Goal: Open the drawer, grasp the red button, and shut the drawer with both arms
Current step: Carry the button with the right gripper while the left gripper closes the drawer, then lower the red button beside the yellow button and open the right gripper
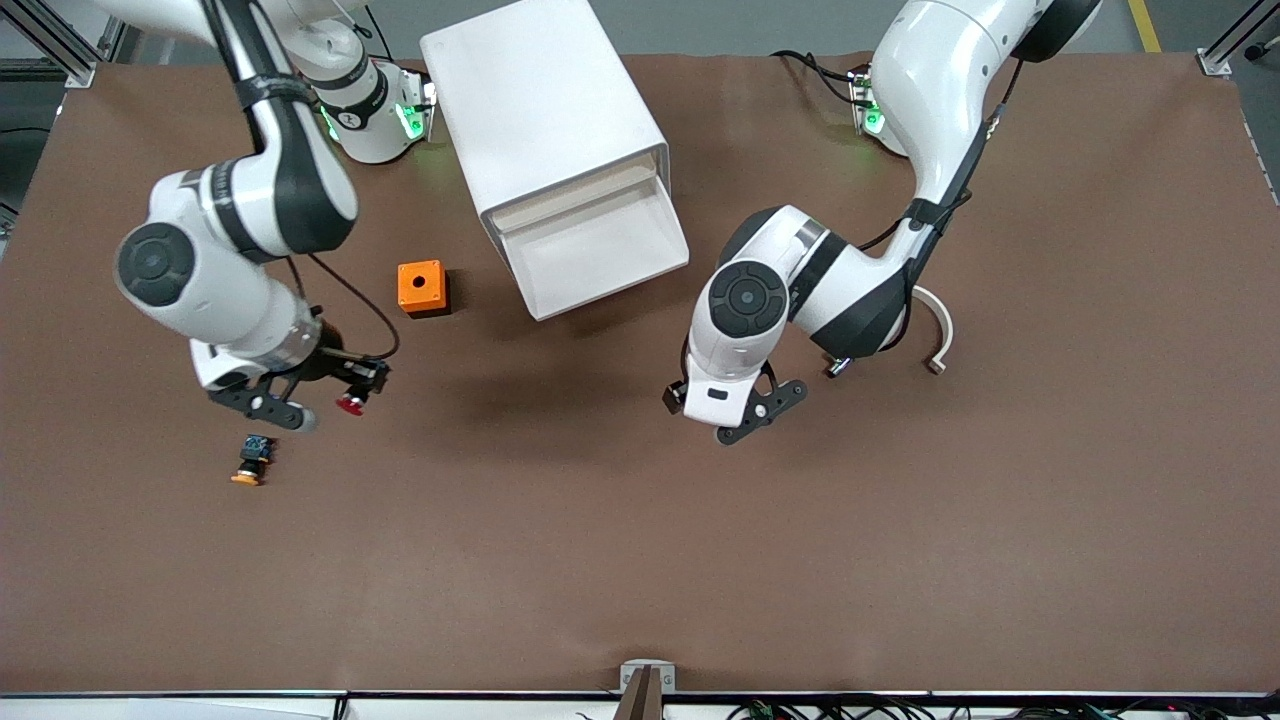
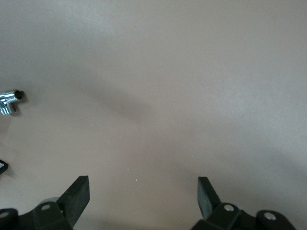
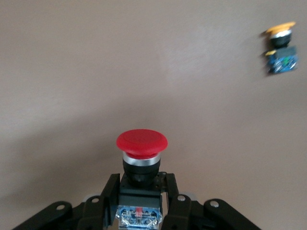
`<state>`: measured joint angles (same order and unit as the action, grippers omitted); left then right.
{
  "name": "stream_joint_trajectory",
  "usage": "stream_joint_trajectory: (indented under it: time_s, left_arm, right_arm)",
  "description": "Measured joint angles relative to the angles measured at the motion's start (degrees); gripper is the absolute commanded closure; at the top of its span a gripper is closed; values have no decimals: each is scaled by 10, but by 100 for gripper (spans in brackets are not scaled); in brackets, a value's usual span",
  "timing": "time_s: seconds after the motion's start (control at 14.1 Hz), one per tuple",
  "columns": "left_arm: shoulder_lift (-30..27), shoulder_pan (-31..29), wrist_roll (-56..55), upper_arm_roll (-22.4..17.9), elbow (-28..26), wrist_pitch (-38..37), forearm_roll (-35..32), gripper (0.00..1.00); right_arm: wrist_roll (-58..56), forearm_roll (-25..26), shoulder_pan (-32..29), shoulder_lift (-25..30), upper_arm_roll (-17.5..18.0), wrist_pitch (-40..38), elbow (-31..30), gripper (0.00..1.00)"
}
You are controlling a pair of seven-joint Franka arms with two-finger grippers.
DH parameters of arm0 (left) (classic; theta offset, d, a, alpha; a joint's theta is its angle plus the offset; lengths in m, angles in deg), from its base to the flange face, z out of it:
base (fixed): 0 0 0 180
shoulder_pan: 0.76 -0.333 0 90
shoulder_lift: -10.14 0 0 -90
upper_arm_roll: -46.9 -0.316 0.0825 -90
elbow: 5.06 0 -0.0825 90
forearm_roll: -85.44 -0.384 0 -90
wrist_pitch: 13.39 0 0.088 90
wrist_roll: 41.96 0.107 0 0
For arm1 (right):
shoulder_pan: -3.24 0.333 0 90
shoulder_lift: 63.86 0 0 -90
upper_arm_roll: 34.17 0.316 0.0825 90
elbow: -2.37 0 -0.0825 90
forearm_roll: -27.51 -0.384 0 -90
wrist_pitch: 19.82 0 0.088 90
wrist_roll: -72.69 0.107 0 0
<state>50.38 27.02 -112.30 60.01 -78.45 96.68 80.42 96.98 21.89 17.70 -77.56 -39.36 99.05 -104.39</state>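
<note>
The drawer (image 1: pixel 600 255) stands pulled out of the white cabinet (image 1: pixel 540 100), and its tray shows nothing inside. My right gripper (image 1: pixel 340 395) hangs over the table between the orange box and the orange-capped button. It is shut on a red-capped button (image 1: pixel 350 404). In the right wrist view the red cap (image 3: pixel 142 143) points away from the gripper (image 3: pixel 140 187), whose fingers (image 3: pixel 111 191) clamp the black body above the blue block. My left gripper (image 1: pixel 765 412) is open over bare table off the drawer's front corner, with nothing between its fingers (image 2: pixel 79 189).
An orange box with a hole (image 1: pixel 421 288) sits beside the drawer toward the right arm's end. An orange-capped button (image 1: pixel 252 460) lies on its side nearer the front camera, also seen as the orange-capped button (image 3: pixel 279 48). A curved white piece (image 1: pixel 940 335) and a small metal part (image 2: pixel 9 100) lie by the left arm.
</note>
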Motion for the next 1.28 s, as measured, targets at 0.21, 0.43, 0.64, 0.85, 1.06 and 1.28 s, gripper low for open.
stream_joint_trajectory:
  time_s: [0.21, 0.43, 0.64, 0.85, 1.06, 1.28]
  left_arm:
    - [0, 20, 0, 1, 0, 2, 0, 1]
    - [2, 47, -3, 2, -2, 5, 2, 1]
    - [8, 73, -7, 2, -3, 11, 5, 1]
    - [17, 91, -8, 2, -3, 13, 7, 1]
    - [21, 101, -8, 2, -3, 14, 45, 1]
    - [22, 111, -8, 3, -3, 14, 74, 1]
  right_arm:
    - [-78, 0, -45, -36, 1, 4, 13, 100]
    - [-144, 0, -81, -82, 1, 22, 36, 100]
    - [-208, 0, -121, -132, 1, 62, 45, 100]
    - [-231, 0, -134, -172, 1, 91, 48, 99]
    - [-246, 0, -137, -207, 2, 125, 52, 99]
    - [-247, -1, -138, -229, 2, 133, 66, 98]
